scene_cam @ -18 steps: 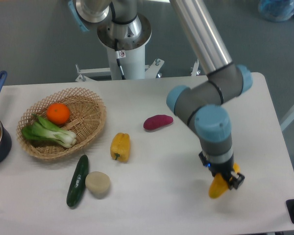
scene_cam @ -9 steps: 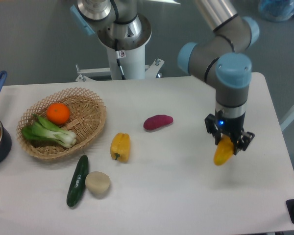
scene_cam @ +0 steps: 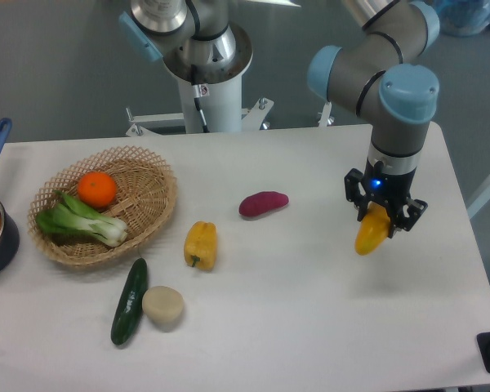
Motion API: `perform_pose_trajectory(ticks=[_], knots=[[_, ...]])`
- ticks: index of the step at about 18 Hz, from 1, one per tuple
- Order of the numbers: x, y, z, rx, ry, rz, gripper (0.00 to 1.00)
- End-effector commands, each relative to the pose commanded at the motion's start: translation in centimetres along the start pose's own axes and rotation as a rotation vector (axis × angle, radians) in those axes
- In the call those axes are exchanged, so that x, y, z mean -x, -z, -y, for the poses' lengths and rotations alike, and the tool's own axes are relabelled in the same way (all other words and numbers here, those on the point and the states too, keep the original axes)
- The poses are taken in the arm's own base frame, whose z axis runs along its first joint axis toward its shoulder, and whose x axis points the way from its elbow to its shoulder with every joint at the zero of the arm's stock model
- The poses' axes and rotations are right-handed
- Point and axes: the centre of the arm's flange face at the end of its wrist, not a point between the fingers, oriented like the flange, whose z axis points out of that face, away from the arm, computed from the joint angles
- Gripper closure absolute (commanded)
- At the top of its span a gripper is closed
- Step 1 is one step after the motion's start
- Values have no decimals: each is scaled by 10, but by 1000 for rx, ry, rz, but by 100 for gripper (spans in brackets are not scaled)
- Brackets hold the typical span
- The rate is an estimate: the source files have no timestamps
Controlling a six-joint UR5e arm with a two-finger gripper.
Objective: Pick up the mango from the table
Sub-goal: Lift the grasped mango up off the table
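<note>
Yellow-orange mango (scene_cam: 370,235) pinched in tool (scene_cam: 379,219), hanging clear above white tabletop (scene_cam: 310,318), right of purple sweet potato (scene_cam: 263,203) and yellow pepper (scene_cam: 201,244).

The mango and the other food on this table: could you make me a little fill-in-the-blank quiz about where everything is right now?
1. The gripper is shut on the ____, which hangs above the table.
2. The orange lies in the ____ beside the bok choy.
3. Just left of the pale round vegetable lies a dark green ____.
4. Between the yellow bell pepper and the arm lies a ____ sweet potato.

Missing words: mango; basket; cucumber; purple
</note>
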Motion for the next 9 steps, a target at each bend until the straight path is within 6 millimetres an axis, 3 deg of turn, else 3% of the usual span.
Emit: perform_pose_trajectory(ticks=[3, 9], knots=[[2, 10, 1, -2, 0, 18, 49], [3, 9, 1, -4, -2, 18, 47]])
